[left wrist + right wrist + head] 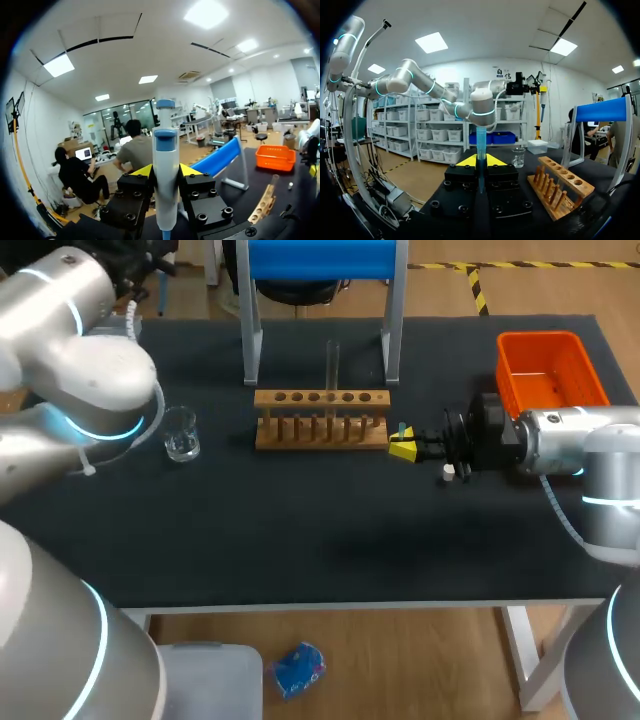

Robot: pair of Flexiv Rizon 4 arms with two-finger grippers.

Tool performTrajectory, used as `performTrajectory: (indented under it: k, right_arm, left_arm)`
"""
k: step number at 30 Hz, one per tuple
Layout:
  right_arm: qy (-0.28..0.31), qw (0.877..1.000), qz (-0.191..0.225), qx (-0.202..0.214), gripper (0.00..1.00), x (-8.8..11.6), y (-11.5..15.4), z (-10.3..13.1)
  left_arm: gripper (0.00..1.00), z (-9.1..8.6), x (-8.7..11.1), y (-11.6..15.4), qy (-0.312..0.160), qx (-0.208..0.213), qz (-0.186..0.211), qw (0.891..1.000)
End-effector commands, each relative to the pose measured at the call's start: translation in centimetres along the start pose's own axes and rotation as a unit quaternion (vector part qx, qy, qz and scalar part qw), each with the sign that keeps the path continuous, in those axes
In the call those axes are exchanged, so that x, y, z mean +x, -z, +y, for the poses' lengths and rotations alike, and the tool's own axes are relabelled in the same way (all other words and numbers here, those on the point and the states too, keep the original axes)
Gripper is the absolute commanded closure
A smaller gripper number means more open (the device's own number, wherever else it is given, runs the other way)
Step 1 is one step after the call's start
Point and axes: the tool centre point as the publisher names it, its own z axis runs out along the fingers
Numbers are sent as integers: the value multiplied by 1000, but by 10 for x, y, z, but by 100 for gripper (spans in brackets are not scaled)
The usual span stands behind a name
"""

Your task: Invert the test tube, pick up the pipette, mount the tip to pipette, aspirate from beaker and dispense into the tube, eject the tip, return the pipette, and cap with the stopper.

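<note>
Closest to the left wrist lens: white plastic pipette with blue plunger cap (166,165), clamped upright in the left gripper (166,171), both yellow tips pressing its barrel. Its lower end is cut off below the fingers, so the nozzle is unseen. Right gripper (480,161) clenched on a translucent blue pipette tip (480,142), held vertical just beside the wooden test tube rack (320,430), probably presented so the pipette can be pushed into it. Mounting not yet done, I judge. Clear glass test tube (332,362) stands in the rack; glass beaker (181,435) sits toward the left arm. From overhead the left gripper is partly cut off at the frame's top left edge. Small white object (449,473) by the right wrist: possibly the stopper, too small to tell.
</note>
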Motion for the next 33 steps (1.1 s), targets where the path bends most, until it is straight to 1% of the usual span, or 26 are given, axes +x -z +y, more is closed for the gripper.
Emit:
performTrajectory:
  k: [1, 4, 8, 10, 13, 15, 16, 19, 21, 33]
  right_arm:
    - [1, 1000, -1, 0, 100, 1, 0, 0]
    - [1, 1000, -1, 0, 100, 1, 0, 0]
    - [1, 1000, -1, 0, 100, 1, 0, 0]
    - [1, 1000, -1, 0, 100, 1, 0, 0]
    - [1, 1000, -1, 0, 100, 1, 0, 0]
    - [1, 1000, -1, 0, 100, 1, 0, 0]
    - [1, 1000, -1, 0, 100, 1, 0, 0]
    - [1, 1000, -1, 0, 100, 1, 0, 0]
    - [1, 1000, -1, 0, 100, 1, 0, 0]
    - [1, 1000, -1, 0, 100, 1, 0, 0]
  left_arm:
    - [100, 2, -4, 1, 0, 14, 90, 996]
    - [100, 2, -4, 1, 0, 14, 90, 996]
    - [100, 5, 4, 18, -15, 12, 112, 993]
    - [100, 7, 11, 27, -21, 20, 127, 991]
    - [100, 8, 25, 38, -19, 49, 146, 988]
    - [100, 9, 34, 45, -6, 80, 157, 984]
    - [100, 10, 39, 48, 11, 99, 161, 982]
    - [100, 11, 58, 57, 23, 124, 185, 975]
    - [100, 11, 71, 64, 23, 135, 207, 969]
    - [100, 11, 71, 64, 23, 135, 207, 969]
